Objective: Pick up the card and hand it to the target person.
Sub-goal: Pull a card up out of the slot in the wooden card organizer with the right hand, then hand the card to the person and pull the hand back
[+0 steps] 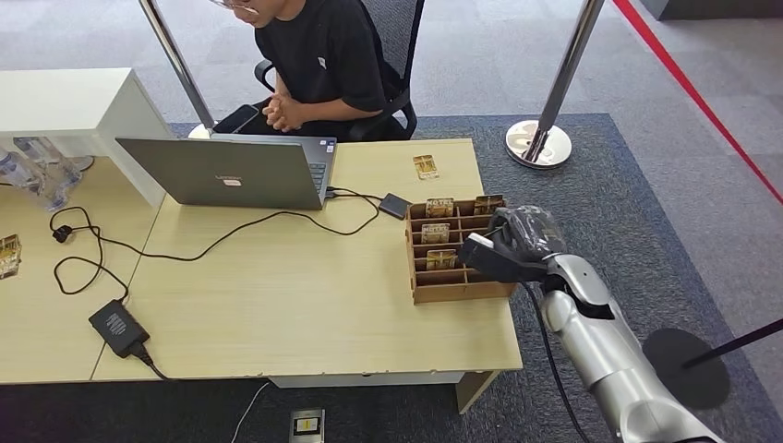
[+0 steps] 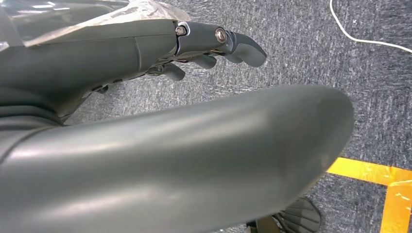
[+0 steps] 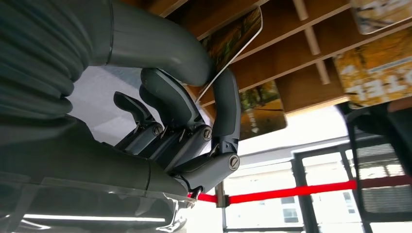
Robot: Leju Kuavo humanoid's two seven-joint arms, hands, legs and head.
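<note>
while cards [image 1: 440, 208] fill the wooden rack [image 1: 459, 291], fingers [image 3: 226, 104] pinch one.

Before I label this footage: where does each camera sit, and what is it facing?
Head view: high on the body, looking down at the table, card box, seated person; right arm and right hand show.
Left wrist view: behind the left hand, facing carpet.
Right wrist view: behind the right hand, which pinches a card at the box.
Head and right wrist views share the right hand and box.
</note>
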